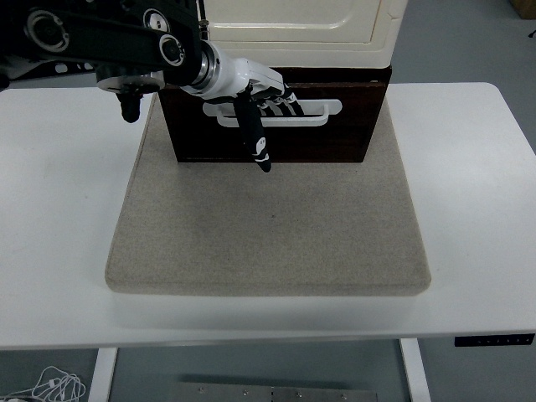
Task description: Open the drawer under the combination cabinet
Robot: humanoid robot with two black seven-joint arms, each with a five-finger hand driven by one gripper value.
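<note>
Dark wooden drawer [335,138] beneath the cream cabinet [301,25], at twelve o'clock on the table, its front standing slightly forward of the cabinet body. White handle [314,113] runs across the drawer front. Left hand [251,88], entering from ten o'clock, has its fingers [280,102] curled through the handle and closed around it; the black thumb [254,138] points down toward six o'clock over the drawer face. Cabinet rests on the far edge of a grey mat [268,226], which lies centred on the white table [469,209].
</note>
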